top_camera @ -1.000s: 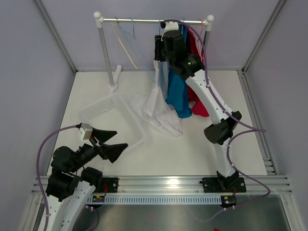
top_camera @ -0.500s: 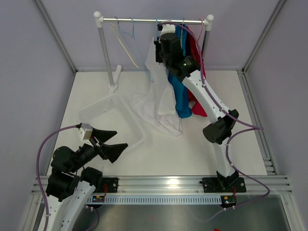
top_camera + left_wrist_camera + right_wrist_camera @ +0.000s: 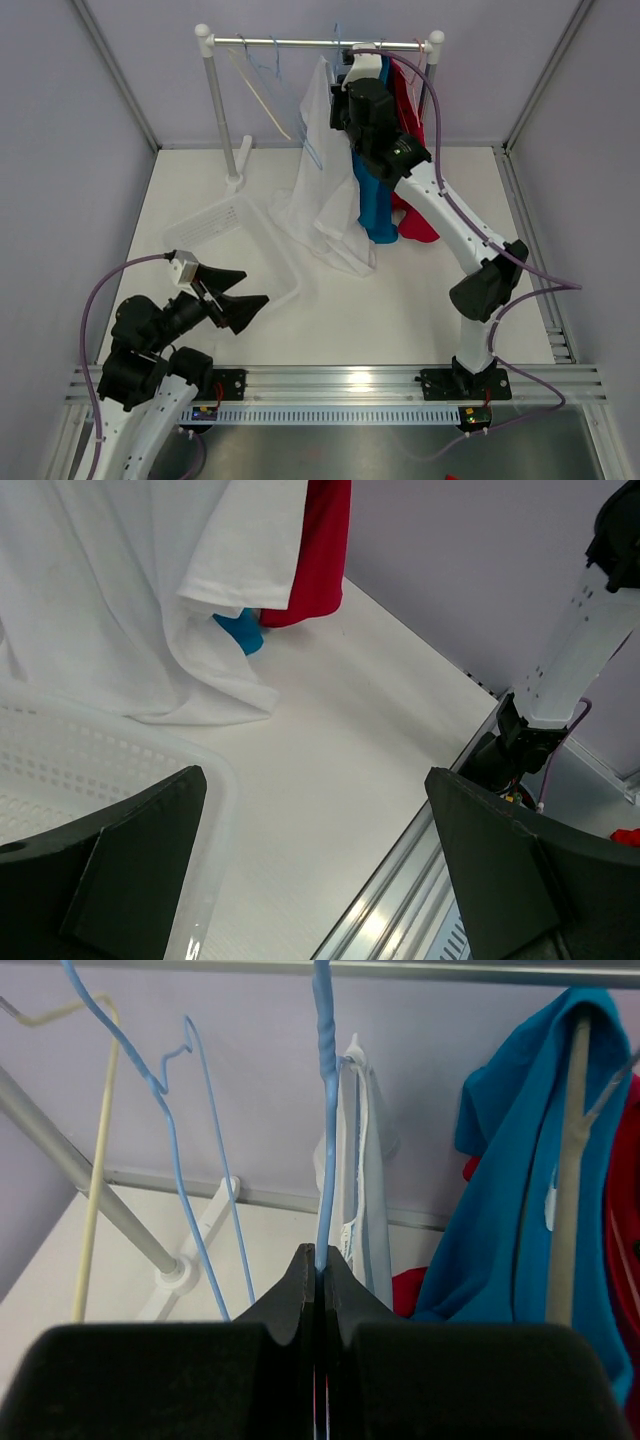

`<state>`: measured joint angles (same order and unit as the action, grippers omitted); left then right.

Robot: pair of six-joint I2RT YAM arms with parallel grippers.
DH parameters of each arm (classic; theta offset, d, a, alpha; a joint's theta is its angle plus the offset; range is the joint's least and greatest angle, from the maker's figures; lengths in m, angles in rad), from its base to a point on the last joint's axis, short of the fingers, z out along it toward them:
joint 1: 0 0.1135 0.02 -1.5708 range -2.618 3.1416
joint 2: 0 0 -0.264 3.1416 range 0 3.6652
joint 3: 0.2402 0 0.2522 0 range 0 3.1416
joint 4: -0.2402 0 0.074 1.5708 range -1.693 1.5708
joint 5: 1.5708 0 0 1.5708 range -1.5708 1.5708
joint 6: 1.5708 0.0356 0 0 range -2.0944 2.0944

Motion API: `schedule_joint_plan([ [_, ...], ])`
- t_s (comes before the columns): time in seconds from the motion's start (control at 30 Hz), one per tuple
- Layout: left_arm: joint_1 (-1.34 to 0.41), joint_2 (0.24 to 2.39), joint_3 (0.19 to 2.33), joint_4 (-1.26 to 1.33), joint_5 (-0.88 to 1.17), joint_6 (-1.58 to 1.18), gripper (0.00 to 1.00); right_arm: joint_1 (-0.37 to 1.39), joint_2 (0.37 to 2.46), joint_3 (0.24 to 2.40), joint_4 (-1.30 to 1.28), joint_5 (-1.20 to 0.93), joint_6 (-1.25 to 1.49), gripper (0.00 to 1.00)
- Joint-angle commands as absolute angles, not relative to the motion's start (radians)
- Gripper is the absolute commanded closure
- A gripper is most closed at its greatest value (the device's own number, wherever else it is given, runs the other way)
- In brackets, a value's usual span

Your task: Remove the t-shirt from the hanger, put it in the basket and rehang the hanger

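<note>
- The right fingers (image 3: 318, 1290) are pressed together on the thin stem of the blue hanger (image 3: 322, 1110), high up, just under the rail (image 3: 300, 43).
- From the fingers the stem goes straight up to its hook above the rail. The collar of the white t-shirt (image 3: 325, 180) hangs just behind the stem.
- The t-shirt is still on this hanger. From above, it falls away to the left of the right fingers and downward. Its long axis runs from the rail down to the counter (image 3: 400, 300), where the hem lies crumpled beside the basket (image 3: 215, 222).
- A blue shirt (image 3: 372, 200) and a red shirt (image 3: 410, 100) hang close on the right side of it, the blue one touching it.
- The right arm is clearly the nearer one. The left fingers (image 3: 240, 308) stand wide apart and hold nothing, low at the near left corner, well apart from the cloth.
- I think the next move depends on this: the hanger is held, but the cloth still has to slide down and off it, and no hand is on the cloth yet.
- Compared with one second ago, the right fingers have closed. The t-shirt hung then as a narrow strip under the arm. Now it is lifted and spread wider, its top edge near the rail. The right elbow has swung out to the right. The left arm has almost not changed.
</note>
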<state>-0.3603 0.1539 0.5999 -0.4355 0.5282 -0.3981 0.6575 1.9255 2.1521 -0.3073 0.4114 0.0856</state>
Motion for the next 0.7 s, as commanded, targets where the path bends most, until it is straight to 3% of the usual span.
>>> schedule_joint_plan([
  [0.0, -0.365, 0.195, 0.629, -0.400, 0.577, -0.413, 0.01, 0.667, 1.783, 2.070, -0.115, 0.454, 0.106, 1.00],
  [0.37, -0.365, 0.310, 0.672, -0.296, 0.647, -0.525, 0.01, 0.683, 1.507, 1.673, -0.048, 0.417, 0.273, 1.00],
  [0.43, -0.367, 0.343, 0.689, -0.259, 0.681, -0.549, 0.08, 0.704, 1.444, 1.585, -0.023, 0.439, 0.296, 1.00],
  [0.53, -0.397, 0.445, 0.736, -0.233, 0.686, -0.543, 0.27, 0.759, 1.353, 1.455, -0.011, 0.475, 0.324, 1.00],
  [0.6, -0.503, 0.532, 0.768, -0.206, 0.620, -0.543, 0.25, 0.814, 1.300, 1.378, 0.038, 0.509, 0.354, 1.00],
  [0.67, -0.710, 0.586, 0.788, -0.184, 0.454, -0.526, 0.14, 0.837, 1.206, 1.246, 0.069, 0.534, 0.379, 1.00],
])
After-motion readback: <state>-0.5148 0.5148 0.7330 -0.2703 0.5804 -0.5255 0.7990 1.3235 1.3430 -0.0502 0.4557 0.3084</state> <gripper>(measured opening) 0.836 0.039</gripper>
